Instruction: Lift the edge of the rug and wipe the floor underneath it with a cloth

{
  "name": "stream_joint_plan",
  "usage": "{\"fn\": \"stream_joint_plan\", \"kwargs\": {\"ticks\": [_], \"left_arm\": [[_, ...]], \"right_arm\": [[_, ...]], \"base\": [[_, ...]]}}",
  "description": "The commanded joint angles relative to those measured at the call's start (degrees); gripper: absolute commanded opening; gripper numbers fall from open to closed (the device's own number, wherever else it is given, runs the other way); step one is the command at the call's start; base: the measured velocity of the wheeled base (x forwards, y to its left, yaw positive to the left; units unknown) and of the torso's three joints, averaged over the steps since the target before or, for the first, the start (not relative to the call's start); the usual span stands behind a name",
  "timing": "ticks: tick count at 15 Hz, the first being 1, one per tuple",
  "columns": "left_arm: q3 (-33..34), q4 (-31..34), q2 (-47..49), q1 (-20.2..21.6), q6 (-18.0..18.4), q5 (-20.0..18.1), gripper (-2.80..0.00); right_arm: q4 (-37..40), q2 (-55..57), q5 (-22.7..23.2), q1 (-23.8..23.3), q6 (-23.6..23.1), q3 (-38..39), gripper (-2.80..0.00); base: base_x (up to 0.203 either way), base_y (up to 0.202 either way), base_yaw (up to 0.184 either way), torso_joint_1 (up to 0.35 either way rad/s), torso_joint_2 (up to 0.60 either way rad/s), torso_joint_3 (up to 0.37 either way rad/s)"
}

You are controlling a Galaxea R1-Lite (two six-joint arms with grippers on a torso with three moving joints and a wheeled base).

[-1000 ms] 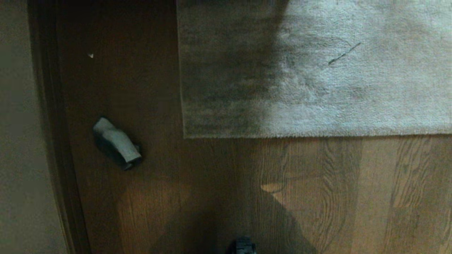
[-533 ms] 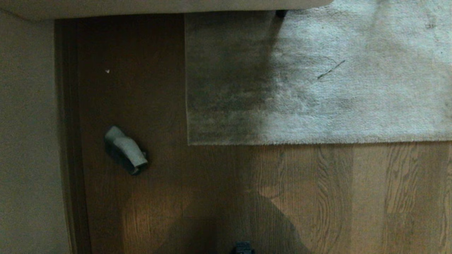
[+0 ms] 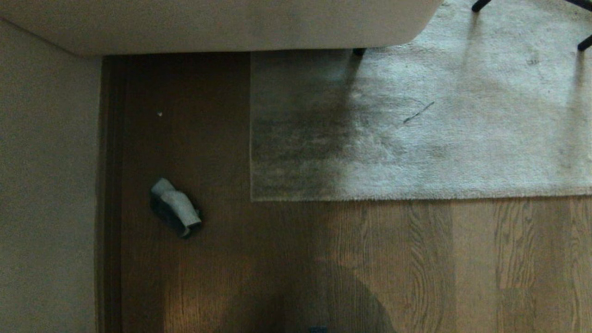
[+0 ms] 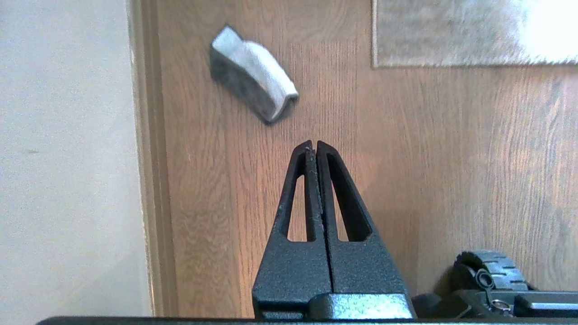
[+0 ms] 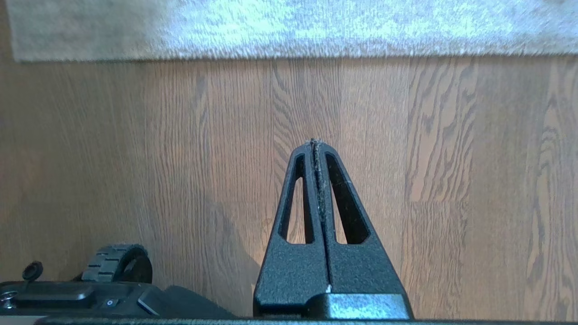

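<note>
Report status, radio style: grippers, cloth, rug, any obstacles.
Left gripper and right gripper shut, empty. Cloth on floor, left of flat rug edge. Nothing in the way.

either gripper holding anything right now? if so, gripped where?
Nothing held. Left gripper and right gripper are both shut on nothing; the small light-grey terry cloth lies loose on the dark wooden floor.

We saw the floor [image 3: 416,259] as brown wood with wavy grain and a soft sheen, the rug edge [image 3: 393,196] as short matt plush, the cloth [image 4: 255,74] as fuzzy terry backed in dark fabric, and both grippers' fingers [image 5: 311,189] as grainy matt black plastic.
</note>
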Motion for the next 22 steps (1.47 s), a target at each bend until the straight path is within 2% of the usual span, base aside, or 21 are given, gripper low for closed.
{"fn": "stream_joint_plan", "kwargs": {"ticks": [1, 22], "left_arm": [[0.01, -0.04, -0.02, 0.01, 0.01, 0.00, -2.80], [0.01, 0.04, -0.02, 0.01, 0.28, -0.35, -2.80]], "right_arm": [[-0.02, 0.09, 0.00, 0.02, -0.04, 0.00, -2.80], [0.03, 0.09, 0.00, 0.02, -0.04, 0.00, -2.80]], "base": [[0.000, 0.000, 0.000, 0.004, 0.01, 0.203], [0.000, 0.000, 0.000, 0.002, 0.00, 0.204]]}}
